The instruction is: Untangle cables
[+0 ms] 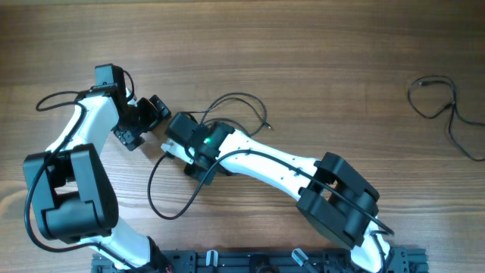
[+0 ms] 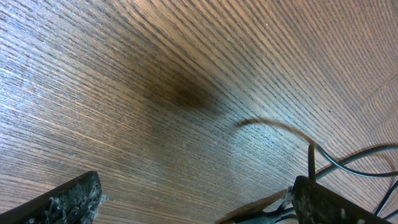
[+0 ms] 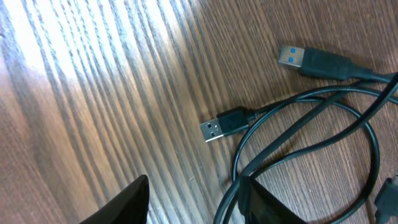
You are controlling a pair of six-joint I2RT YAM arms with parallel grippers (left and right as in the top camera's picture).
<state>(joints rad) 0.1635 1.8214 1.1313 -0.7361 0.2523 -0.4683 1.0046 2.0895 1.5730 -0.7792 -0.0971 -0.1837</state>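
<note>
Between right gripper [image 3: 193, 202] fingers, cables [image 3: 227, 122] seen looped, unclamped, jaws half-spread; left gripper [image 2: 196, 202] spread wide, nothing gripped.

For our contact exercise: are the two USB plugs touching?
Apart. The right wrist view shows bare wood between the blue-tongued plug and the smaller plug.

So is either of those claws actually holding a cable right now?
No. The left gripper is wide open on nothing; the right gripper stands open too, with a cable beside one finger, not pinched.
</note>
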